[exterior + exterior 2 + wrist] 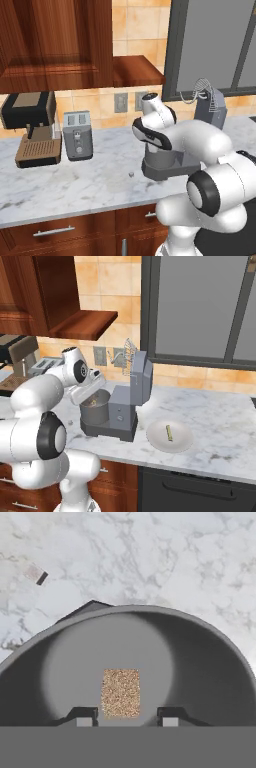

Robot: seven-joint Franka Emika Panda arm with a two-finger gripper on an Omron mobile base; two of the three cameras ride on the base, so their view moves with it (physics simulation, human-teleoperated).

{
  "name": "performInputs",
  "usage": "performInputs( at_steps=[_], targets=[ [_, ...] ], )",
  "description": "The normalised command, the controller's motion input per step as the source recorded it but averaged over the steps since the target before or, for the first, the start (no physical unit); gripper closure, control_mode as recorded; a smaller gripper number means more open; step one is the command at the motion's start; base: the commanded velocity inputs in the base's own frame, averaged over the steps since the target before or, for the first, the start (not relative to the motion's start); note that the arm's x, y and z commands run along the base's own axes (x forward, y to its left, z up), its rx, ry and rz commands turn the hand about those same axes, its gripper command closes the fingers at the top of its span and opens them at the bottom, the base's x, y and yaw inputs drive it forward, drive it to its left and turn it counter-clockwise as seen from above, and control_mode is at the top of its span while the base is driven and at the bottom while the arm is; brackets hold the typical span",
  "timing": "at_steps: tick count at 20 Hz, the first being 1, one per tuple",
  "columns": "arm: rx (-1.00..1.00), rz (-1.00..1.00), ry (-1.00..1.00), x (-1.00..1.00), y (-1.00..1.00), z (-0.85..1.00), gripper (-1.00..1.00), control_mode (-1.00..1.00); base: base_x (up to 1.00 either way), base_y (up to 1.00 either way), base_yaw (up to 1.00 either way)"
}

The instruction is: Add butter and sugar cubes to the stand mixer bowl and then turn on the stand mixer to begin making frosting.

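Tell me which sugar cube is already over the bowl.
The tan-brown cube, between the gripper's fingertips above the bowl. The whitish cube lies on the counter.

2 sugar cubes (120,693), 1 butter (169,432)

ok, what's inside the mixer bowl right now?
One tan-brown sugar cube is in the stand mixer bowl, between the hand's spread fingertips. The lower part of the bowl is cut off in the hand view, so anything else there can't be seen.

Marble counter (75,187) — wood cabinets (55,42), tan tile wall (107,291), dark window (200,306).
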Motion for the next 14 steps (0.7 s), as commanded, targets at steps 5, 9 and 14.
performInputs(
  at_steps=[5, 9, 14],
  targets=[
    [0.03, 0.0, -0.03, -0.12, 0.0, 0.15, -1.0, -1.0, 0.0, 0.0, 0.0],
    [0.09, 0.0, -0.18, -0.4, 0.03, 0.84, -1.0, -1.0, 0.0, 0.0, 0.0],
    [0.01, 0.04, -0.16, -0.56, 0.3, 0.76, -1.0, -1.0, 0.0, 0.0, 0.0]
  ],
)
